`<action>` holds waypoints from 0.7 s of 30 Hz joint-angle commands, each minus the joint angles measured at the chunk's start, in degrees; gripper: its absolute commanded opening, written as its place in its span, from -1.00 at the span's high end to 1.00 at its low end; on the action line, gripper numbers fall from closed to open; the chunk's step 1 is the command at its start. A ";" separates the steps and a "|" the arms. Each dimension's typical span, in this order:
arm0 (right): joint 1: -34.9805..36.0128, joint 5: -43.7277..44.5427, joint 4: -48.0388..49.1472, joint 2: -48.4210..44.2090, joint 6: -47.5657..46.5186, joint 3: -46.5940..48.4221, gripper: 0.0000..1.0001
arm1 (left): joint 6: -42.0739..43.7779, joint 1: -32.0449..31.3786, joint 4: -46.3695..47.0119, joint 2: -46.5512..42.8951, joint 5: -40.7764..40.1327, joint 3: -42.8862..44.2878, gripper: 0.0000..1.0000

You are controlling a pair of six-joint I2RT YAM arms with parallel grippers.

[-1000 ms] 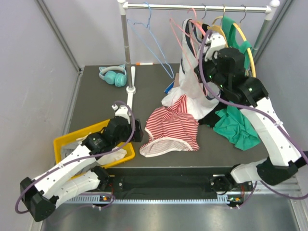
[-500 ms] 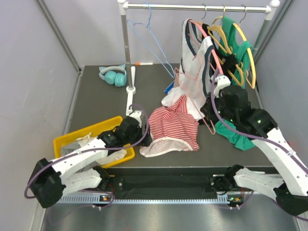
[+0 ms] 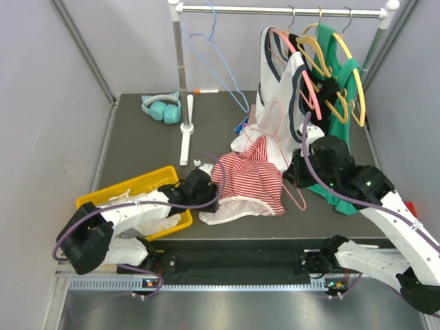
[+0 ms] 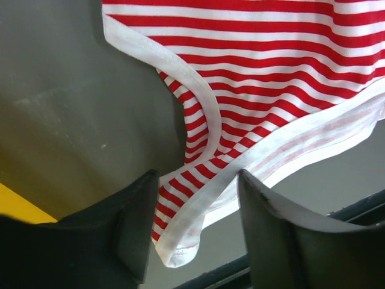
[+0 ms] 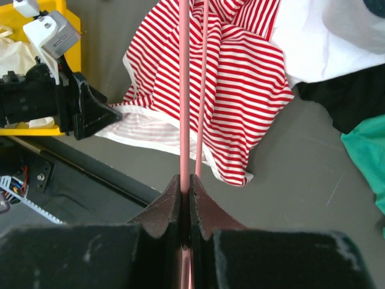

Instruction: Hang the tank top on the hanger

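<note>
My left gripper (image 4: 195, 232) stood partly open, jaws astride hem corner of tank top (image 4: 271, 60), nothing clamped. My right gripper (image 5: 186, 180) was pinched tight on hanger (image 5: 183, 90), held over top. Top lay mid-table, hem corner toward 7 o'clock. Risks judged: left pinch slipping off corner or catching one layer; thin wire twisting in right grip; snagging white top (image 3: 283, 103) at 12 o'clock. Saw no readable writing.

Left jaws apart, right jaws pressed together.

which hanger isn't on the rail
The thin salmon-pink hanger, pinched in the right gripper; the light blue hanger, yellow hanger and thicker pink hanger hang from the rail.
</note>
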 commanded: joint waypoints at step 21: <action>1.55 -16.37 -12.66 -2.81 -4.59 7.88 1.00 | -2.26 3.87 -6.20 3.58 -17.82 10.92 1.00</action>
